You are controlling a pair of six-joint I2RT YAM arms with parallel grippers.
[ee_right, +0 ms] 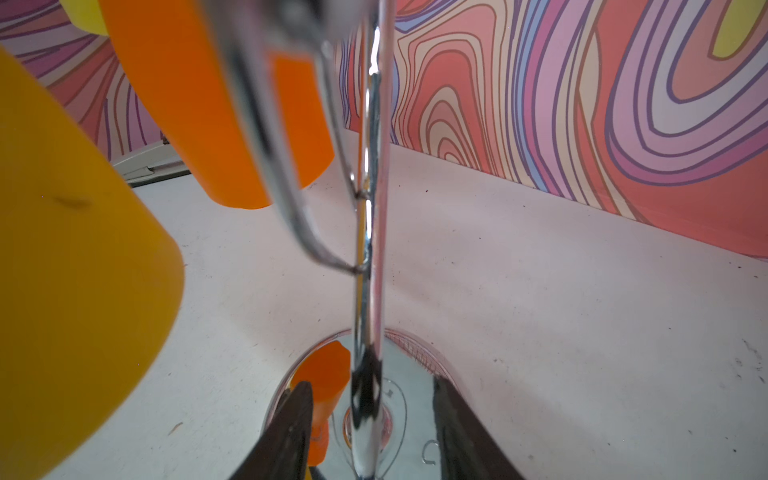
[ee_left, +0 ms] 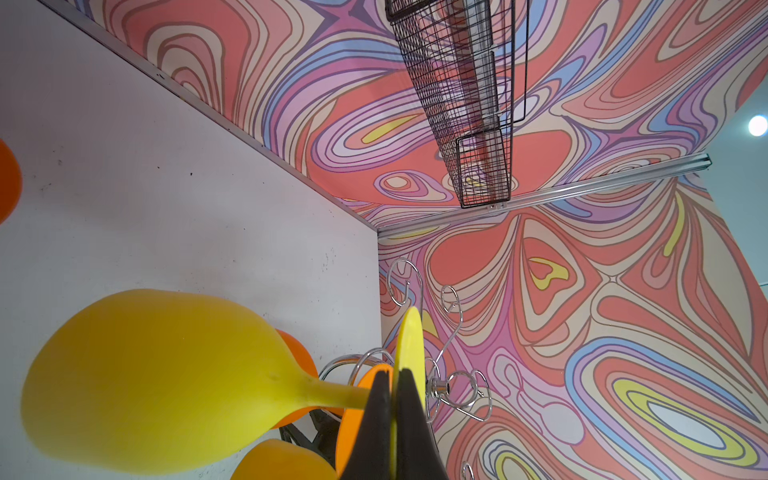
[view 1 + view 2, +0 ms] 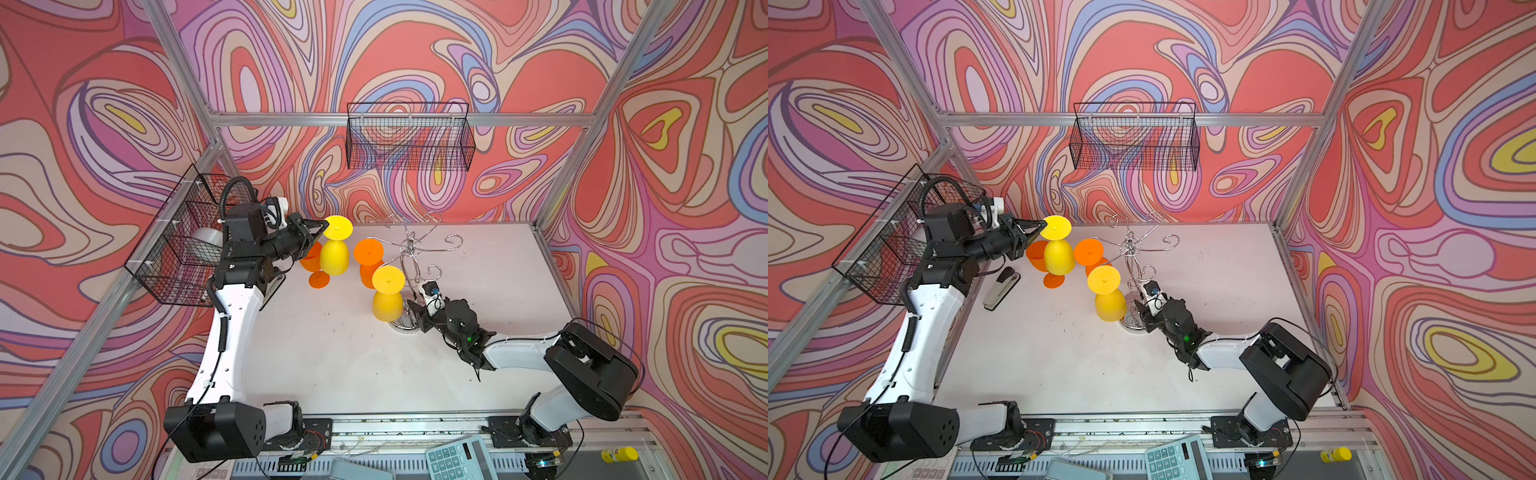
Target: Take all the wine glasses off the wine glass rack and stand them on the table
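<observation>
1. One wine glass rack (image 3: 410, 246): chrome wire, curled hook arms, round mirror base on the white counter (image 3: 332, 365). All places below are given from it.
2. Wine glasses: four, two yellow and two orange.
3. The yellow wine glass (image 3: 334, 257): left of the rack, bowl down and foot up, apart from the hook arms in both top views.
4. The second yellow wine glass (image 3: 386, 305): hangs bowl down on the rack's front-left side.
5. The hanging orange wine glass (image 3: 368, 253): bowl down on the rack's left side, behind item 4.
6. The standing orange wine glass (image 3: 311, 257): foot on the counter, left of the rack, partly behind item 3.
7. The left end effector (image 3: 324, 227): clenched on the rim of the yellow wine glass's foot. The left wrist view shows the disc edge-on between two black fingers (image 2: 376, 415).
8. The right end effector (image 1: 370, 384): released, low at the rack's stem. Only the right wrist view shows a finger on each side of the stem, with a gap at both.
9. Black mesh baskets: two. The back basket (image 3: 409, 137) hangs on the wall behind the rack, the side basket (image 3: 178, 249) on the wall far left.
10. One stapler (image 3: 1001, 286): left of the rack, seen in a top view; the right wrist view shows part of it.
11. One calculator (image 3: 455, 459): teal, in front of the rack, past the counter edge; key markings too small to read.
12. One yellow bottle (image 3: 619, 454): front right of the rack; label too small to read.
</observation>
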